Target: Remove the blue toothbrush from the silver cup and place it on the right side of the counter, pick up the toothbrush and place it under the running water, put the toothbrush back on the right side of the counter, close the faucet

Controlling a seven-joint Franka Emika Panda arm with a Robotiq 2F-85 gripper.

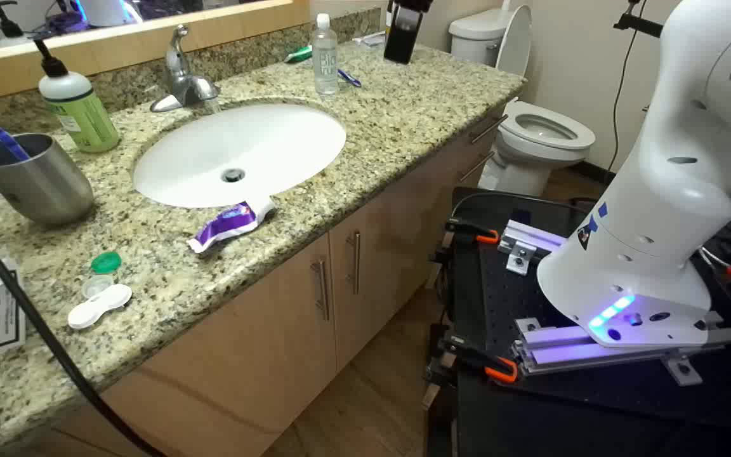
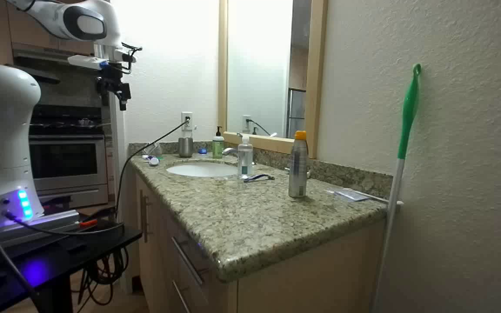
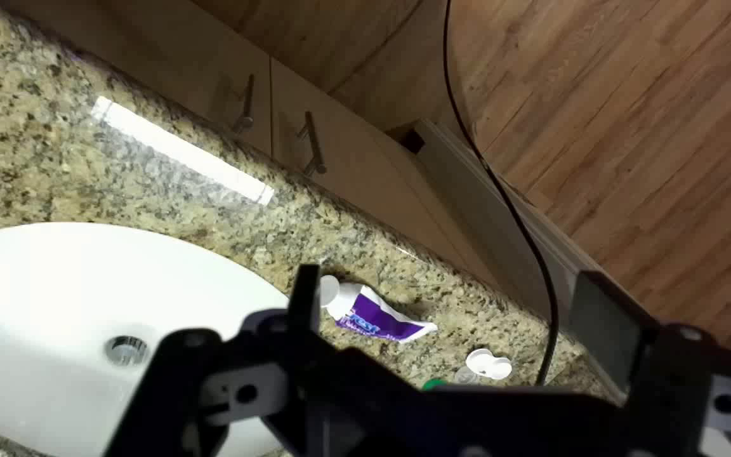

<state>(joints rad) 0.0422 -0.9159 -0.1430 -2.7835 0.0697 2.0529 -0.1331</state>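
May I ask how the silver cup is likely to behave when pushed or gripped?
The silver cup would probably feel stiff, given its metal look. That smooth, brushed surface may be slippery. Since it stands upright and is taller than wide, a high push might tip it and shift the blue toothbrush leaning inside.

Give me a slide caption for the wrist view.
Open, empty jaws above a speckled counter, a purple-and-white tube lying beside the white sink.

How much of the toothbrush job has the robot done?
Nothing looks done yet: the blue toothbrush leans in the silver cup. Nothing is in hand: the open gripper hangs empty. What's left: take the toothbrush out, lay it on the right side of the granite counter, rinse it, put it back there, close the faucet.
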